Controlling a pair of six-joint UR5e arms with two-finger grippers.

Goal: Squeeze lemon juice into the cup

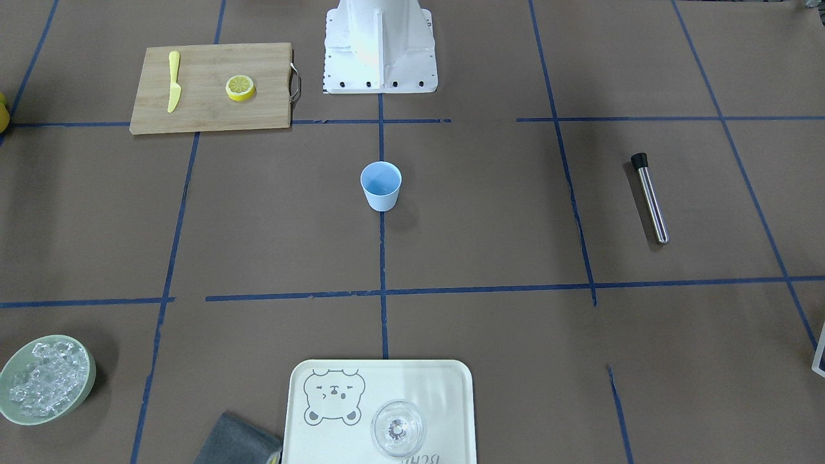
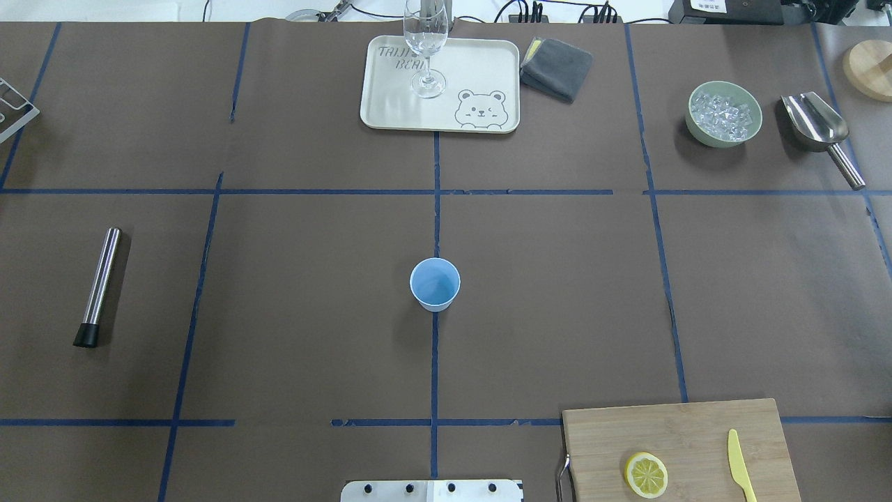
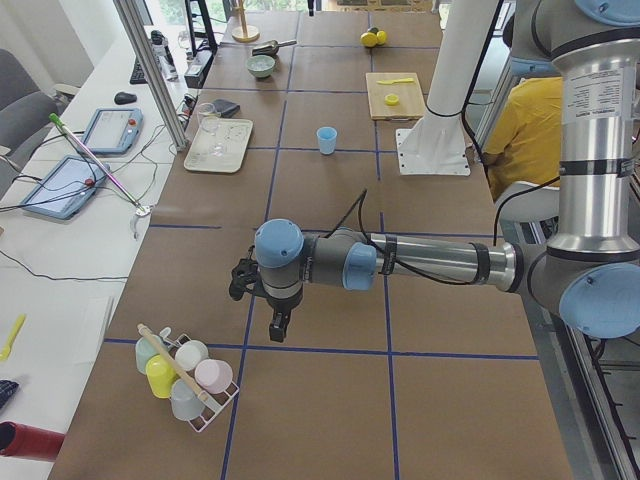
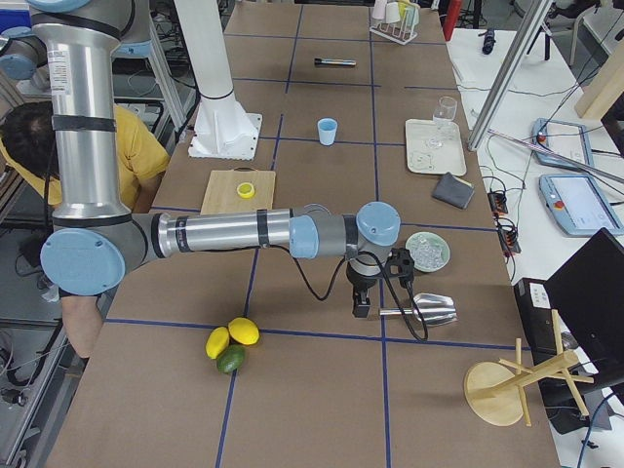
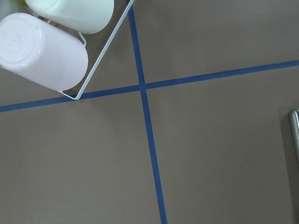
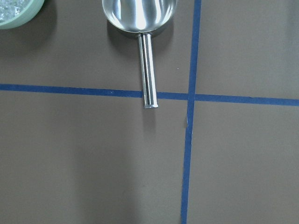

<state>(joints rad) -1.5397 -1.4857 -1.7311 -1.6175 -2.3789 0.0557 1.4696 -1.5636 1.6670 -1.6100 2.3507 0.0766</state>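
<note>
A lemon slice [image 1: 240,87] lies face up on a wooden cutting board [image 1: 213,106], beside a long yellow knife [image 1: 173,80]. It shows near the front right in the overhead view [image 2: 646,475]. The light-blue cup [image 2: 435,284] stands upright at the table's middle, also in the front-facing view [image 1: 381,185]. My left gripper [image 3: 280,325] hangs over the table's left end near a cup rack, far from both. My right gripper [image 4: 361,307] hangs over the right end by a metal scoop. Both show only in side views, so I cannot tell if they are open or shut.
A steel muddler [image 2: 97,286] lies at the left. A tray [image 2: 390,104] with a clear glass [image 2: 426,42], a grey cloth [image 2: 555,67], an ice bowl [image 2: 723,113] and a scoop [image 6: 140,14] sit along the far edge. A rack of cups [image 3: 185,375] stands at the left end.
</note>
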